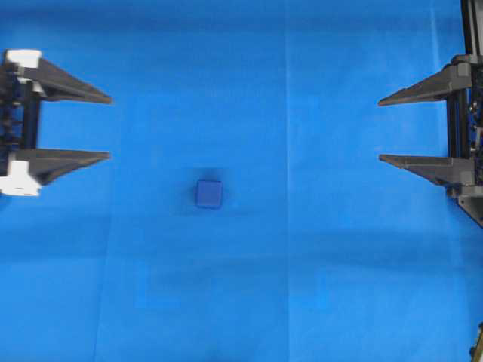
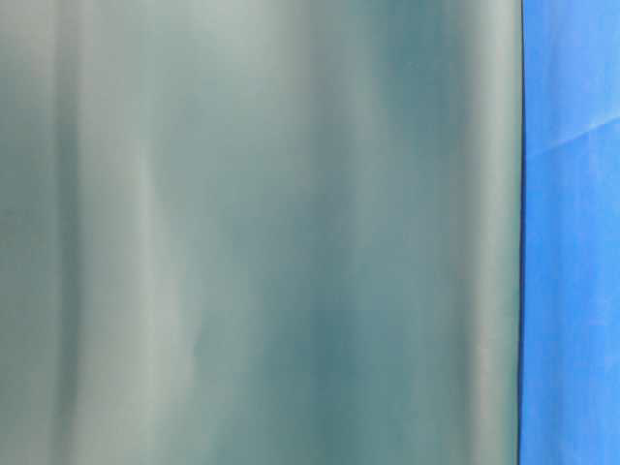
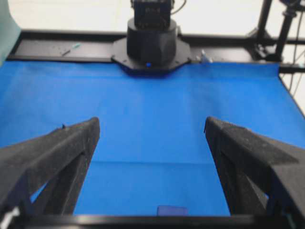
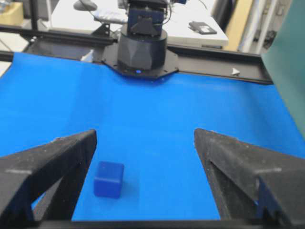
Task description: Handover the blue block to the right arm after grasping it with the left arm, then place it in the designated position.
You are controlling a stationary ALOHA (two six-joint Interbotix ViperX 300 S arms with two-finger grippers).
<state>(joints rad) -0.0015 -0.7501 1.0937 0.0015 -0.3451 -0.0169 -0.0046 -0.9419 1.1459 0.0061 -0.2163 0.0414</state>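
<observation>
The blue block (image 1: 209, 194) is a small dark-blue cube lying alone on the blue cloth near the middle of the overhead view. My left gripper (image 1: 110, 127) stands open at the left edge, well short of the block, with nothing between its fingers. At the right edge my right gripper (image 1: 379, 130) is open too and empty. In the left wrist view the left gripper (image 3: 151, 125) frames the block (image 3: 172, 210), only its top showing at the bottom edge. Seen from the right wrist, the block (image 4: 109, 179) rests low beside the left finger of the right gripper (image 4: 145, 135).
The blue cloth (image 1: 302, 286) covers the whole table. Each wrist view shows the opposite arm's black base (image 3: 151, 40) (image 4: 142, 47) at the far edge. A grey-green sheet (image 2: 262, 232) fills most of the table-level view, hiding the scene.
</observation>
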